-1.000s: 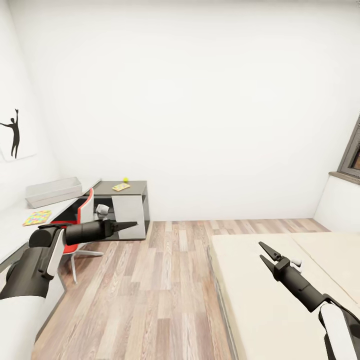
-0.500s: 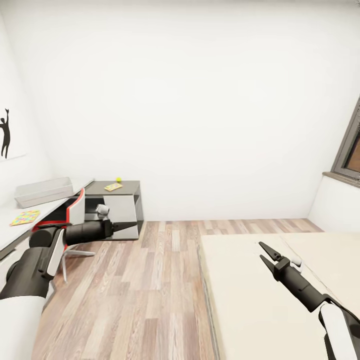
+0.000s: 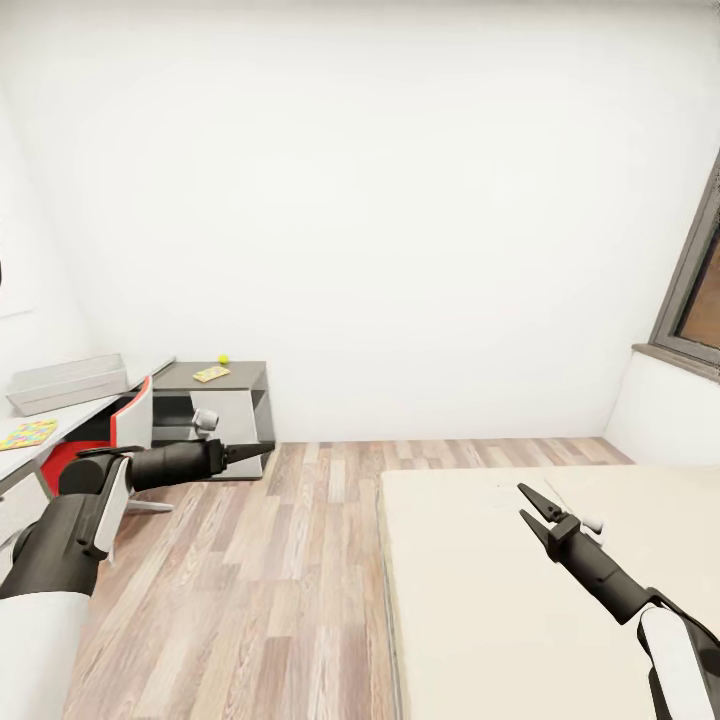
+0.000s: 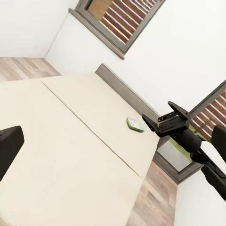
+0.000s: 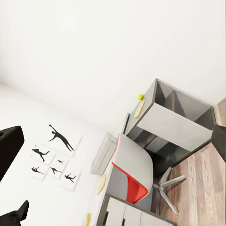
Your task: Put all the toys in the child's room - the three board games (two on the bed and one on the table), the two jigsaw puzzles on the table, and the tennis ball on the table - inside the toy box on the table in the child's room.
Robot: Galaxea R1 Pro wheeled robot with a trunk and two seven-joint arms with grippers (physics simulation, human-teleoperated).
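The light grey toy box (image 3: 65,382) stands on the table's (image 3: 100,405) pale wing at far left, with a multicoloured jigsaw puzzle (image 3: 27,434) in front of it. On the dark wing lie a flat yellow board game (image 3: 211,374) and the tennis ball (image 3: 223,358). My left gripper (image 3: 268,449) hangs open over the floor, short of the table. Over the cream bed (image 3: 500,600), my right gripper (image 3: 521,502) is open and empty. The left wrist view has a white-green board game (image 4: 135,124) far out on the bed (image 4: 70,155). The right wrist view has the toy box (image 5: 104,153) and ball (image 5: 140,96).
A red and white swivel chair (image 3: 110,440) is pushed in at the table. Wood-plank floor (image 3: 280,560) runs between table and bed. A window (image 3: 695,290) sits at the right above a grey-brown ledge. Black silhouette pictures (image 5: 54,153) hang on the wall over the table.
The whole view has swung to the right, so the table and chair sit further left and more of the bed and window shows. Both arms hold the same pose.
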